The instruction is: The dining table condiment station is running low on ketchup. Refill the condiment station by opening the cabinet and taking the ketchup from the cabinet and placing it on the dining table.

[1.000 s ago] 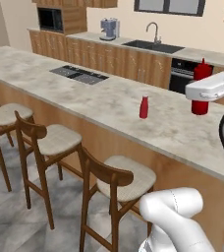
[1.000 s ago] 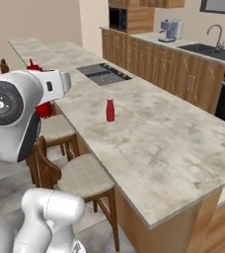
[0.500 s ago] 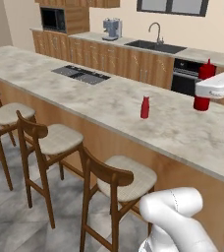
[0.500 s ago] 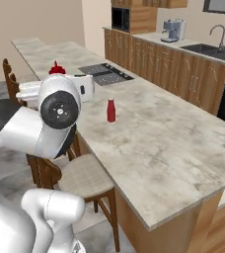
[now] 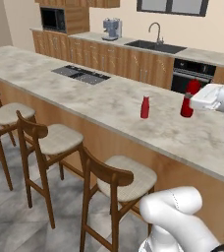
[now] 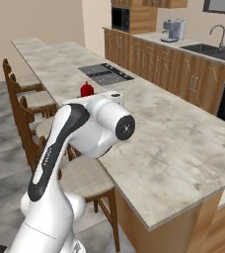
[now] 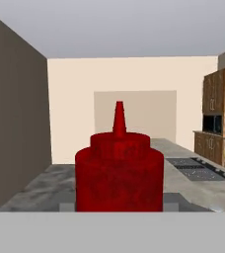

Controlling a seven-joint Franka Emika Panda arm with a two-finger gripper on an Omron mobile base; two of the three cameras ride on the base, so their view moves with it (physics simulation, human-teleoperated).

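Gripper [image 5: 192, 98] is clamped on the ketchup [image 5: 188, 99], holding it upright at the bench [image 5: 109, 101] top. Whether it touches the stone is hard to tell. Another red bottle [image 5: 145, 107] stands on the bench nearby. Stools [image 5: 121, 178] line the near side.

We see wooden stools [image 5: 121, 179] lined along the near side. A cooktop [image 5: 81, 74] lies flat, and behind it we see a sink [image 5: 155, 46], coffee machine [image 5: 111, 28] and microwave [image 5: 53, 18].

The arm reaches level, end effector [image 5: 194, 101] clamped around the ketchup [image 5: 188, 98].
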